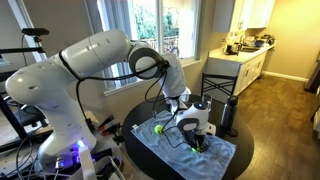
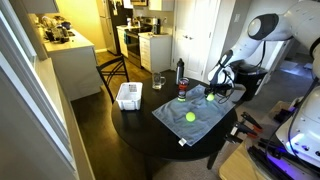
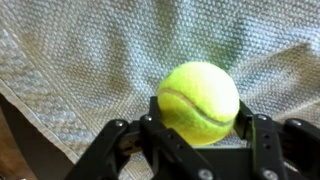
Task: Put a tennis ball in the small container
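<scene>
The jaws are seemingly clamping the tennis ball (image 3: 199, 103) just over the grey cloth (image 3: 70, 80), while the small container (image 2: 127, 103) is sitting well apart, off the cloth, across the dark tabletop (image 2: 140, 126).

Home kitchen-dining corner
Round dark table (image 2: 135, 125) on wood floor (image 1: 285, 100); bright window (image 1: 150, 25), perhaps white cabinets (image 1: 248, 68) behind

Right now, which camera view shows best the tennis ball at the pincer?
The wrist view: the tennis ball fills the centre, between the fingers of the pincer, seam clear. In both exterior views it is tiny, and in the first partly hidden by the pincer.
</scene>
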Motion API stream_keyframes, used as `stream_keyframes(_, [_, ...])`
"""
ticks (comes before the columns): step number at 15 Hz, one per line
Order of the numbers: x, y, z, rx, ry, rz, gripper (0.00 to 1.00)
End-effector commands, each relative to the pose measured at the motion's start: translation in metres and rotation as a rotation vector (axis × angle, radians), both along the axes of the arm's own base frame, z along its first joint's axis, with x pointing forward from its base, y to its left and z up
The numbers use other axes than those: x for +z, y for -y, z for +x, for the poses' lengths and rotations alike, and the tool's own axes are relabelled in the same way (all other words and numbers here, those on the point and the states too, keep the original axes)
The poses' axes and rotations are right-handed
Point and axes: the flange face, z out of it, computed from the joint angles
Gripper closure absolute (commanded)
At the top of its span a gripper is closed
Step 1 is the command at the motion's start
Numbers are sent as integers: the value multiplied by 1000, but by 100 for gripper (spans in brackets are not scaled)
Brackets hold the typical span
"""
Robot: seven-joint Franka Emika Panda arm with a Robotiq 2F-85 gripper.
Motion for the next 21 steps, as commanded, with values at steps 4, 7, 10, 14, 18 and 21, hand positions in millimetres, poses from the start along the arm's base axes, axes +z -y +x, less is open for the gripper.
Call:
stream_keyframes(4, [88, -16, 28, 112, 131, -21, 57])
stream_keyframes(7, [116, -23, 40, 153, 227, -71, 57])
stream_keyframes(10, [145, -39, 51, 193, 380, -119, 57])
stream_keyframes(14, [172, -69, 64, 247, 546, -125, 57])
stream_keyframes(18, [182, -97, 72, 330, 625, -110, 57])
stream_keyframes(21, [186, -115, 75, 373, 650, -84, 57])
